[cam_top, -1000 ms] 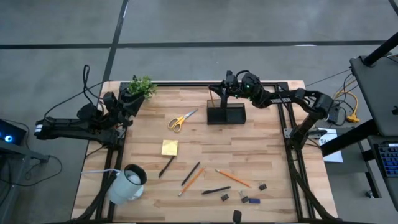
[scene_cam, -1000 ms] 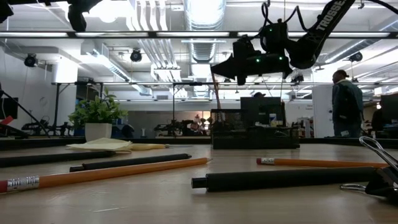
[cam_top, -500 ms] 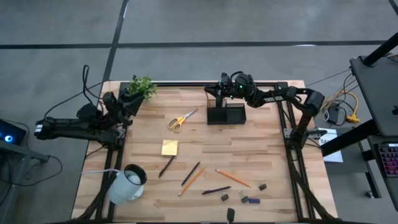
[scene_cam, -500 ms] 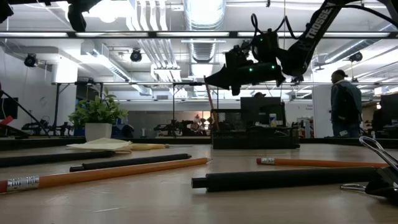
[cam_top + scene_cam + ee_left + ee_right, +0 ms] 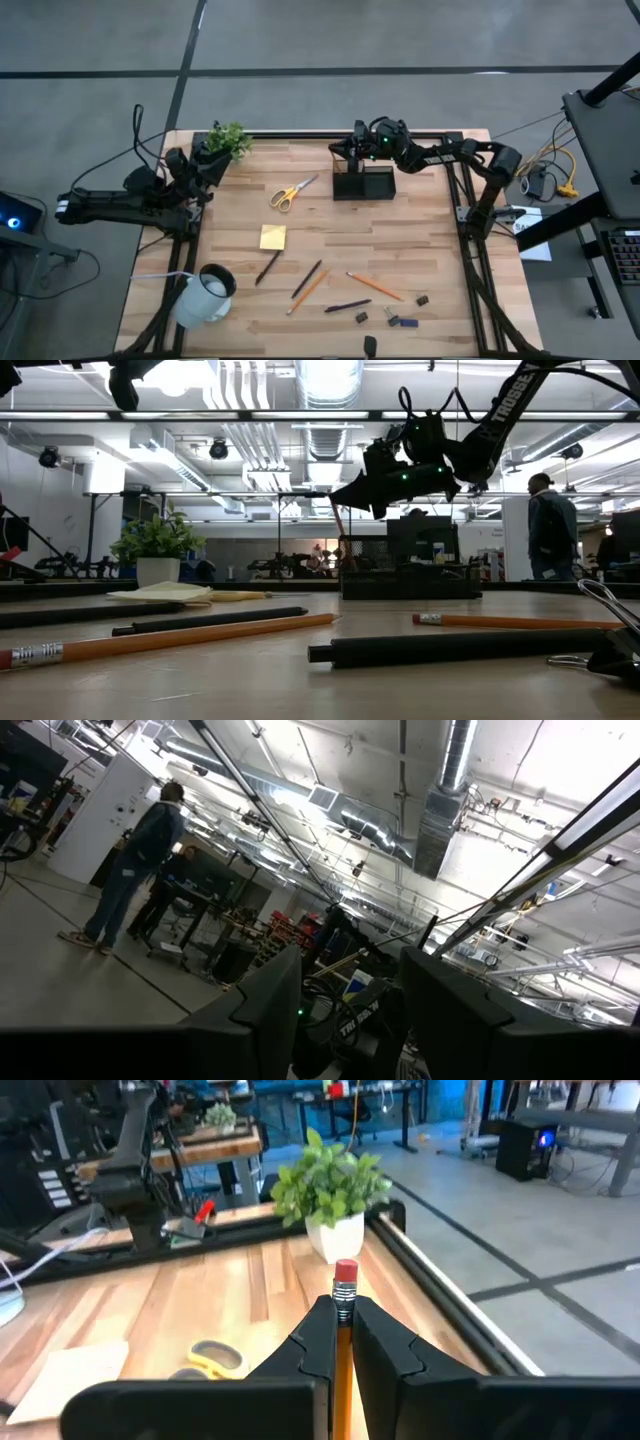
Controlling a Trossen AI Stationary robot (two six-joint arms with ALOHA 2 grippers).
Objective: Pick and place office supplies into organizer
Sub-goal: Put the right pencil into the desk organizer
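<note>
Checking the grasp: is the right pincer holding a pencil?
Yes, the right pincer is shut on an orange pencil, eraser end sticking out.

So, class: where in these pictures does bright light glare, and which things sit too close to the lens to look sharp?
Low view: ceiling lights glare white, leaving the right gripper a dark silhouette; the near pen and pencil look soft. Left wrist view: bright strips overhead, the left gripper dark and blurred. Right wrist view: even light, the held pencil clear.

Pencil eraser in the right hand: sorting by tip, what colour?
Red eraser, clearest in the right wrist view.
</note>
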